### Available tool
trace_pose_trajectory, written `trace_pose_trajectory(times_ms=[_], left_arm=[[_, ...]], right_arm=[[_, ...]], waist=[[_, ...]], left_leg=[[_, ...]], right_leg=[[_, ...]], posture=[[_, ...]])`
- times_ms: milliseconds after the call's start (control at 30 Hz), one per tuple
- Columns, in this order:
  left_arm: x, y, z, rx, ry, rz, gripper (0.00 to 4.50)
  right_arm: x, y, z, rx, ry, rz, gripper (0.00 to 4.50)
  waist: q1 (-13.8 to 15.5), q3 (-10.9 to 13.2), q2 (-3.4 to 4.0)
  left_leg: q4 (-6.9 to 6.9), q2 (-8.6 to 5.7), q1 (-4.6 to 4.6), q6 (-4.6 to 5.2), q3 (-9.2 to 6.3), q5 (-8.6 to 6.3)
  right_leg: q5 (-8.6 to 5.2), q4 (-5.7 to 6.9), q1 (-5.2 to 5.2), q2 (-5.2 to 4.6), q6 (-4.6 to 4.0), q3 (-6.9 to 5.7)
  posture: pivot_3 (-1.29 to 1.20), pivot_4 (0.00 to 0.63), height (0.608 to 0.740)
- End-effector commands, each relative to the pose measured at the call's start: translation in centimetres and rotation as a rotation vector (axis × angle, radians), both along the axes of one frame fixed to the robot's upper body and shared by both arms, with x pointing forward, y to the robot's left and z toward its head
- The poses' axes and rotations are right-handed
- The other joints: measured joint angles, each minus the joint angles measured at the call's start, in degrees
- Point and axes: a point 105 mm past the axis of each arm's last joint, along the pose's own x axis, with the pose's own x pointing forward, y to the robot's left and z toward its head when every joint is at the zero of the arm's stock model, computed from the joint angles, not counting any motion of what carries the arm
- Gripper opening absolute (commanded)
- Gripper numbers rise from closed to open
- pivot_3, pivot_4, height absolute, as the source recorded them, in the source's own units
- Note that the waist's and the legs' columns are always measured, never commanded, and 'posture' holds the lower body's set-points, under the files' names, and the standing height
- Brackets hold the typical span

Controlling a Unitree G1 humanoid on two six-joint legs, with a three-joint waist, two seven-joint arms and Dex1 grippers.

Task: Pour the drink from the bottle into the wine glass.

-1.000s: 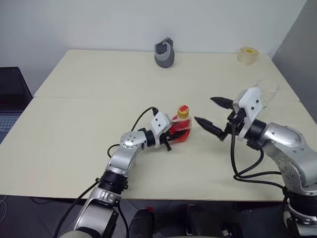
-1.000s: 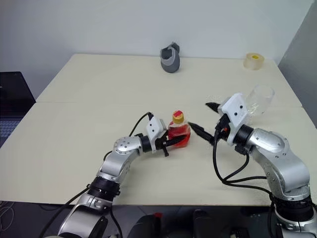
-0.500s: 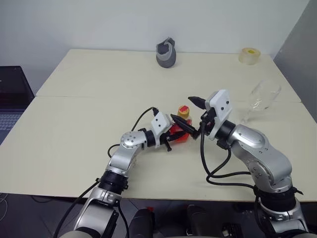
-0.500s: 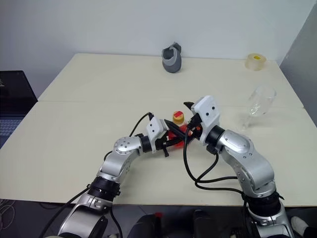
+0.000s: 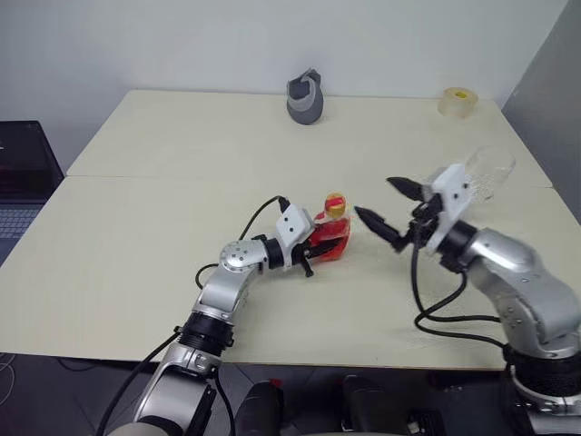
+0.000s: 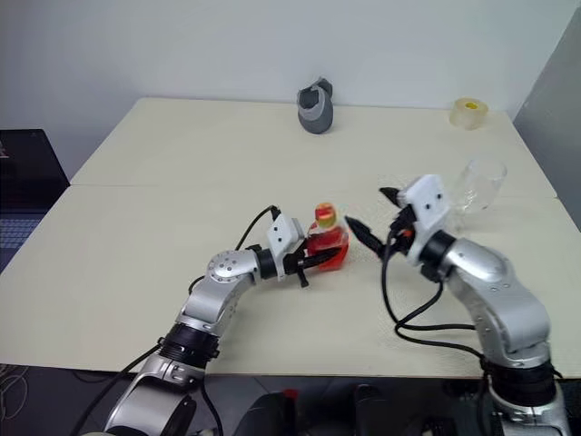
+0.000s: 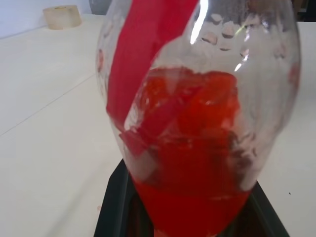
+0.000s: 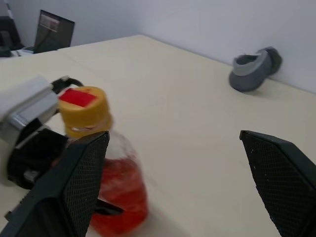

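The bottle [image 5: 332,233] is standing upright near the middle of the cream table [image 5: 145,227], its yellow cap [image 8: 83,110] still on and the red drink [image 7: 197,163] filling its lower body. The left gripper [image 5: 313,254] is clenching the bottle low on its rounded body, the black fingers pressing in from either side. Just to the bottle's right, the right gripper [image 5: 388,208] is hovering with its jaws spread wide, grasping nothing, its fingertips [image 8: 81,182] pointing toward the cap without touching it. Behind the right arm, the wine glass [image 6: 478,184] is standing near the table's right edge, well apart from the bottle. At the far edge, a grey object [image 5: 303,96] is resting in the middle and a roll of tape [image 5: 456,101] is sitting toward the right corner. A laptop [image 5: 23,177] is sitting off the table's left side.
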Motion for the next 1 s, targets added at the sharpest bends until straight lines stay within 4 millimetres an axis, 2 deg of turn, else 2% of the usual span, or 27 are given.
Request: trace_pose_trajectory(times_ms=[33, 167, 367, 700, 1000], left_arm=[[-0.2, -0.4, 1.6, -0.034, -0.055, -0.023, 0.87], [-0.2, -0.5, 1.6, -0.034, -0.055, -0.025, 0.87], [-0.2, -0.6, 1.6, -0.033, -0.055, -0.032, 0.87], [-0.2, -0.7, 1.7, -0.032, -0.056, -0.035, 0.87], [-0.1, -0.5, 1.7, -0.031, -0.056, -0.031, 0.87]], right_arm=[[-2.1, 0.9, 0.8, -0.018, -0.005, 0.136, 4.5], [-3.4, 3.4, 1.0, -0.03, -0.02, 0.232, 4.5], [-1.7, 5.5, 1.5, -0.008, -0.109, 0.155, 4.5], [0.6, 4.9, 1.8, -0.026, -0.164, 0.02, 4.5], [0.3, 2.9, 1.7, -0.025, -0.141, -0.007, 4.5]], waist=[[0.0, 0.0, 0.0], [-0.2, 0.0, 0.0], [-0.1, 0.0, 0.0], [0.0, 0.0, 0.0], [0.0, 0.0, 0.0]], left_leg=[[-0.01, 0.01, 0.0, 0.0, 0.0, 0.0], [-0.02, 0.05, 0.03, 0.01, 0.02, 0.0], [0.0, 0.04, 0.02, 0.0, -0.01, 0.0], [0.01, 0.0, 0.0, -0.01, -0.01, 0.01], [0.02, 0.0, -0.01, -0.01, -0.01, 0.0]], right_leg=[[0.0, 0.0, 0.0, 0.01, 0.0, 0.0], [0.0, 0.01, 0.0, 0.04, 0.0, 0.03], [0.0, 0.02, 0.0, 0.06, 0.0, 0.0], [0.0, -0.01, 0.0, -0.01, 0.0, 0.0], [0.0, -0.01, 0.0, -0.01, 0.0, 0.0]], posture=[[0.0, 0.15, 0.74], [0.0, 0.15, 0.74], [0.0, 0.15, 0.74], [0.0, 0.15, 0.74], [0.0, 0.15, 0.74]])
